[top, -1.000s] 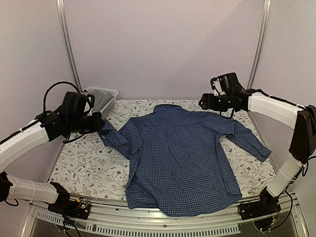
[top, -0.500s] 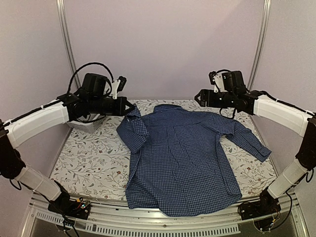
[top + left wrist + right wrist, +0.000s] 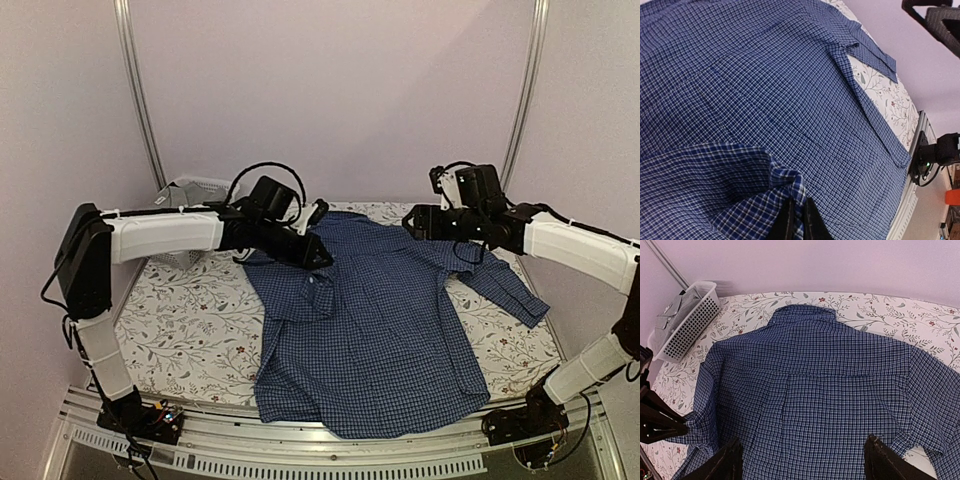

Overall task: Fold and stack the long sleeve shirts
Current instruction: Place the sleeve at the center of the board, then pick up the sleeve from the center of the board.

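Shirt [image 3: 370, 320] in dark blue check lies spread back up on the flowered counter [image 3: 190, 330], with one sleeve [image 3: 290, 270] folded in over its body. The left hand [image 3: 318, 255] is almost closed, pinching that sleeve's fold. The right hand [image 3: 412, 222] hangs over the collar end, fingers spread wide, holding nothing. A grey shirt [image 3: 672, 310] sits in the basket [image 3: 690, 325] at the far left corner.

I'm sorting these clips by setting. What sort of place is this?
Likely a robotics lab cell, not a home: left arm and right arm bolted to a floral-covered, metal-framed table, enclosed by plain walls and upright rails, a checked shirt laid out.
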